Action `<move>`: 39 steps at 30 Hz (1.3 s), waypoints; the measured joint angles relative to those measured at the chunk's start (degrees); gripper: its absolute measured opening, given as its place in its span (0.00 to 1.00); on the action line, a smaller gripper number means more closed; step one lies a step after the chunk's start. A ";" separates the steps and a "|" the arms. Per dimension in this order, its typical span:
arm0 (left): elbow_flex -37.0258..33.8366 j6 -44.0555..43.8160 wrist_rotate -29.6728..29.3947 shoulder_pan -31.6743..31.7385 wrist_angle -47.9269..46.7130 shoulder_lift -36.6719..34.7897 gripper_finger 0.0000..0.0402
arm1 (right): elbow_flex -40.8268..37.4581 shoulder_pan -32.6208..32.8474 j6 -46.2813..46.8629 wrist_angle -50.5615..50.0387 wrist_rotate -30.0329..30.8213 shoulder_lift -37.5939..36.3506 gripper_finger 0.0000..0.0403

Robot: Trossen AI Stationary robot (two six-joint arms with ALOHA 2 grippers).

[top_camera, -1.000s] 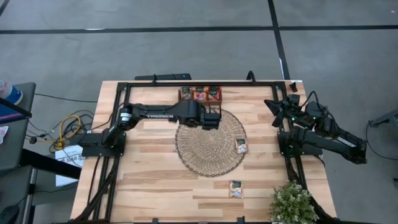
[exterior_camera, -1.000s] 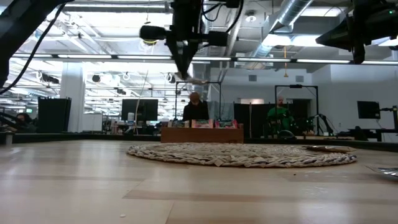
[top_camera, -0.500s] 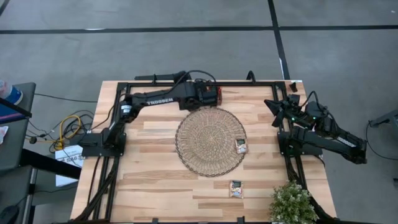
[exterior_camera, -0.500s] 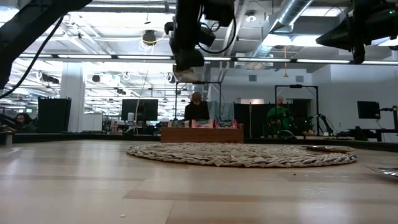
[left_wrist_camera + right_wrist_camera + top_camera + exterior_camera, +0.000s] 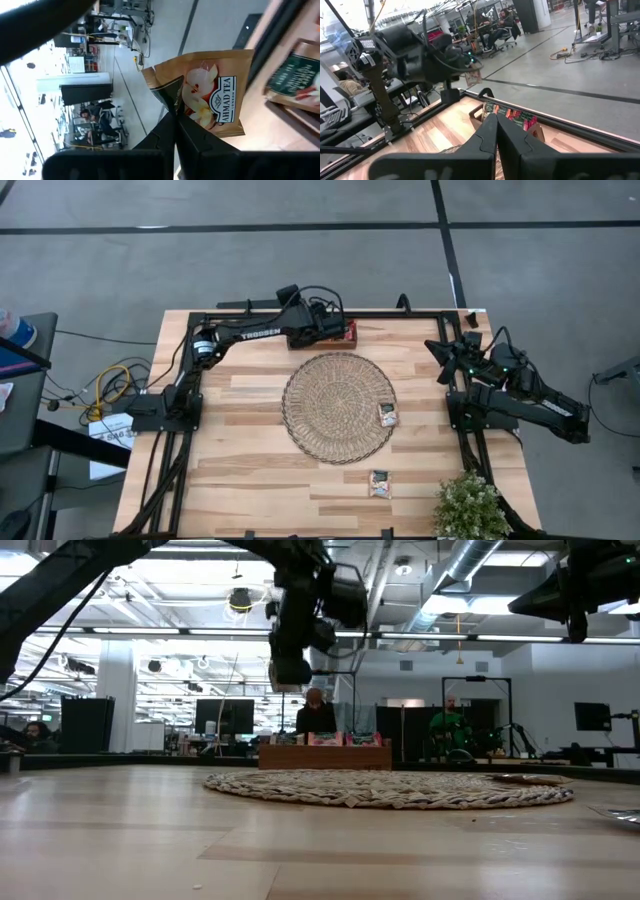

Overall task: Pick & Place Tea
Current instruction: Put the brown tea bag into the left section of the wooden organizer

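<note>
My left gripper is shut on an orange-tan tea sachet with a pale flower print. It hangs high over the brown wooden tray at the table's far edge, and it also shows in the low view. The tray holds more sachets. One pale sachet lies on the right rim of the round woven mat. Another sachet lies flat on the table nearer the front. My right gripper is shut and empty above the table's right side. My left gripper pinches the sachet between its two fingers at one edge, near a corner. The rest of the sachet sticks out past the fingertips, flat side to the wrist camera. The sachet is lifted clear, in the air above the tray.
A small potted plant stands at the table's front right corner. A black frame runs along the far and side edges. Bare wood lies left of the mat. People sit and stand in the room beyond the table.
My left gripper has carried the sachet from above the mat's far rim toward the table's far edge, and now hangs over the tray. Its wrist has turned on the way. The sachet stays in the shut fingers, clear of everything.
</note>
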 joint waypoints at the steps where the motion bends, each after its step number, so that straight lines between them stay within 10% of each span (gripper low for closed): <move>1: -1.08 0.53 0.10 0.00 1.16 0.04 0.00 | 0.00 0.00 0.00 -0.20 0.00 -0.02 0.00; 39: -30.30 30.56 10.16 1.36 43.29 -9.20 0.00 | 0.00 -0.07 0.55 -3.67 0.15 -0.01 0.00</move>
